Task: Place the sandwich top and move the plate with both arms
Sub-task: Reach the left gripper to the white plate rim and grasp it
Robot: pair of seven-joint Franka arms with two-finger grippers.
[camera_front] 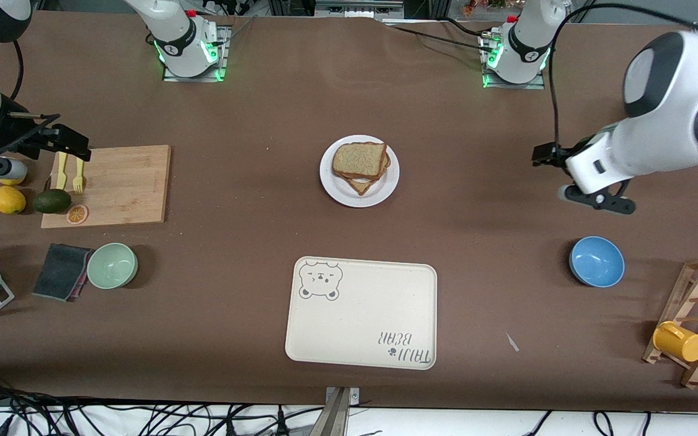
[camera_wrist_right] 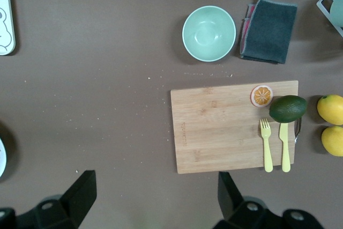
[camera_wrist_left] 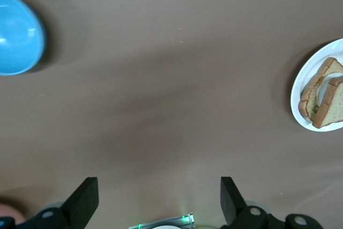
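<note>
The white plate (camera_front: 340, 191) sits mid-table, farther from the front camera than the tray. The sandwich top (camera_front: 359, 158), a bare brown slice, lies on the stack of bread on the plate, turned a little off the slice beneath. The plate (camera_wrist_left: 300, 108) and the bread (camera_wrist_left: 331, 105) also show in the left wrist view. My left gripper (camera_front: 546, 155) hangs open and empty over bare table toward the left arm's end (camera_wrist_left: 159, 199). My right gripper (camera_front: 67, 142) hangs open and empty over the cutting board's edge at the right arm's end (camera_wrist_right: 155, 191).
Cream bear tray (camera_front: 361, 315) lies nearer the front camera than the plate. Blue bowl (camera_front: 596, 261) and a wooden rack with a yellow cup (camera_front: 679, 341) are at the left arm's end. Cutting board (camera_front: 125, 184), avocado (camera_front: 52, 201), lemon (camera_front: 8, 200), green bowl (camera_front: 112, 265) and cloth (camera_front: 61, 271) are at the right arm's end.
</note>
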